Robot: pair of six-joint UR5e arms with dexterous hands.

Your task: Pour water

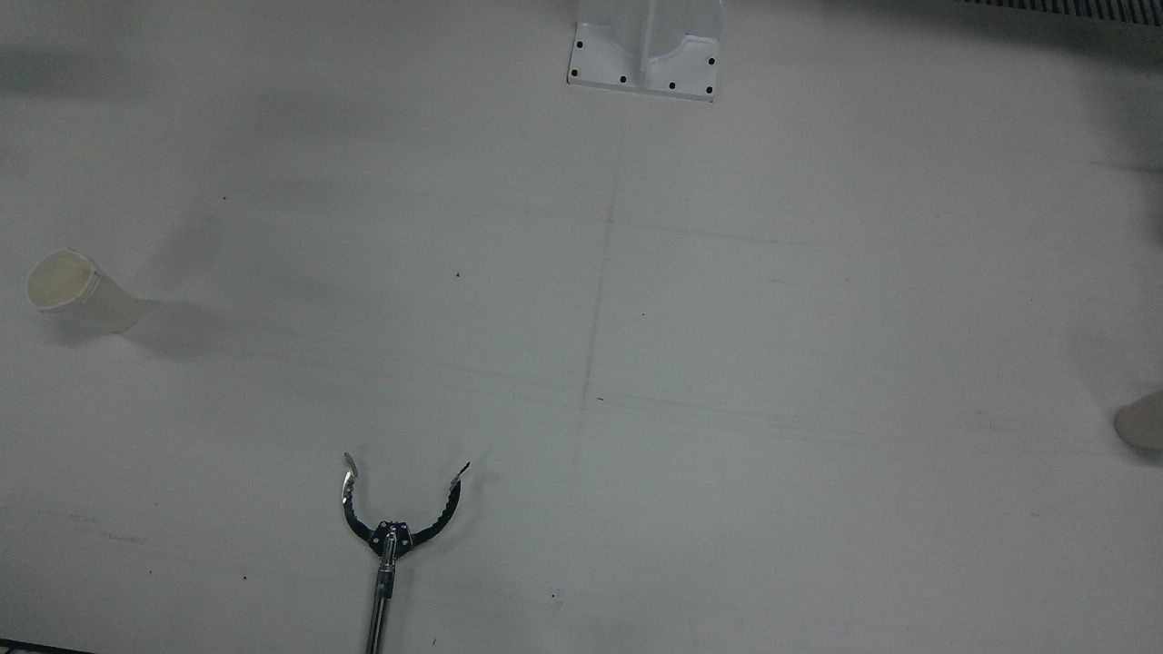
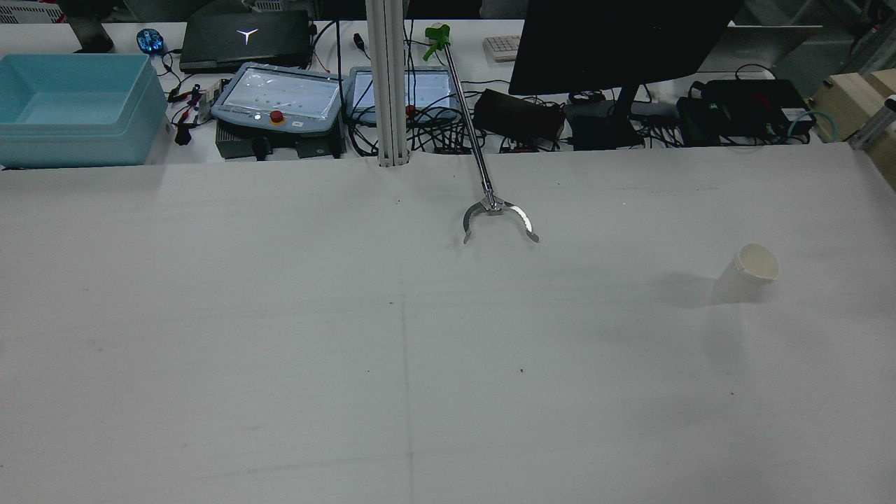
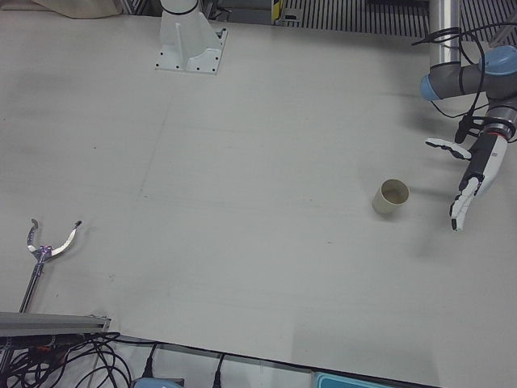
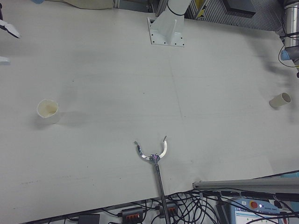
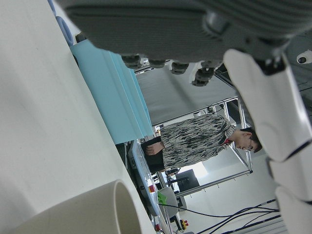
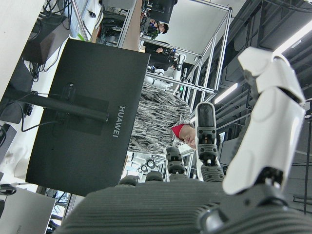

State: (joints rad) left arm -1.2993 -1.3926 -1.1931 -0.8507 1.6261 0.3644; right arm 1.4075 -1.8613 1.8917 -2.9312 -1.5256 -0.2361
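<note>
Left-front view shows the left robot hand (image 3: 472, 182) hanging just beside a cream paper cup (image 3: 391, 196) near the bench's (image 3: 266, 162) edge, its white fingers spread wide and clear of the cup, holding nothing. A second cream paper cup (image 4: 48, 110) stands upright on the opposite half of the bench, well apart from the first. Only fingertips of the right robot hand (image 4: 8, 29) enter the right-front view's top corner; its own camera shows the fingers extended, nothing between them. A metal reach-grabber claw (image 1: 400, 510) lies with jaws apart on the bench's operator side.
</note>
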